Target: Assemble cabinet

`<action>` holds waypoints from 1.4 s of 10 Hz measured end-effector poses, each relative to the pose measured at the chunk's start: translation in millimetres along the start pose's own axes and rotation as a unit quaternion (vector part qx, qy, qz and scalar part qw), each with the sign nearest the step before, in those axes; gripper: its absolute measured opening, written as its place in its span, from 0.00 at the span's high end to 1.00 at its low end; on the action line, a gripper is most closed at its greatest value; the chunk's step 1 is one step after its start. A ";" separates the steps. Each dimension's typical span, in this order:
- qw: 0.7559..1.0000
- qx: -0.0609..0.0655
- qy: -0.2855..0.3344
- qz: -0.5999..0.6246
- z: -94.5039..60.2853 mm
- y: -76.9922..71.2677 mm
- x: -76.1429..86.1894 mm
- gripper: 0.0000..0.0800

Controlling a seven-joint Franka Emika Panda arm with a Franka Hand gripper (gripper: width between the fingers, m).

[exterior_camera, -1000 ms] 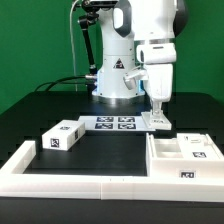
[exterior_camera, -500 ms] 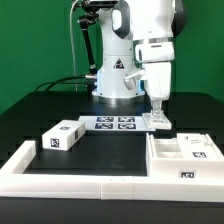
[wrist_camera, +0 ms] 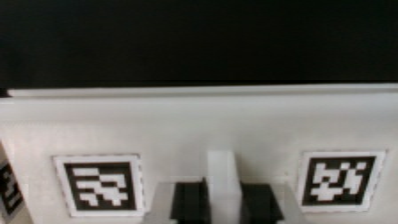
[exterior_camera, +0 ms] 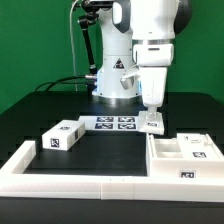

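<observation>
Start at the exterior view's left: you've got the small white block (exterior_camera: 62, 136) lying on the black table (exterior_camera: 100, 150), by the back end of the long white border rail's left arm. Moving along, there's the marker board (exterior_camera: 112, 124), flat at the foot of the arm. Just past its right end is your gripper (exterior_camera: 152, 113), pointing straight down and clenched on a white tagged piece (exterior_camera: 153, 123). The wrist view confirms it: the two dark fingers (wrist_camera: 187, 203) stand close together, pinching a thin raised rib on that piece, with a tag (wrist_camera: 98, 183) on either side. Whether the piece clears the table, you can't tell from here. Farthest right is the cabinet (exterior_camera: 185, 160), open side up, near the gripper but apart from it.
</observation>
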State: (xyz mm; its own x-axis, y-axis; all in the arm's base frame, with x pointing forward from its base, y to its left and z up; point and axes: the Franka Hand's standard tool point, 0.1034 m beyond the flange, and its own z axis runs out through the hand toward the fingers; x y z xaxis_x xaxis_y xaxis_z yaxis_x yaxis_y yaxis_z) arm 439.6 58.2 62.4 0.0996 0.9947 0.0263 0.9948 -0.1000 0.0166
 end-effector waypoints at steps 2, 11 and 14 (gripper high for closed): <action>1.000 -0.007 0.003 -0.007 -1.4 2.9 1.6 0.91; 0.999 -0.041 0.025 -0.010 -1.9 18.8 15.8 0.91; 0.999 -0.038 0.025 -0.009 0.1 18.4 16.5 0.91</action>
State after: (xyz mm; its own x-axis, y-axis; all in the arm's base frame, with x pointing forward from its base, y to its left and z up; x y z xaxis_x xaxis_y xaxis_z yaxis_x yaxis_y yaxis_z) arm 459.5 72.8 63.0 0.0780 0.9941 0.0751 0.9919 -0.0850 0.0943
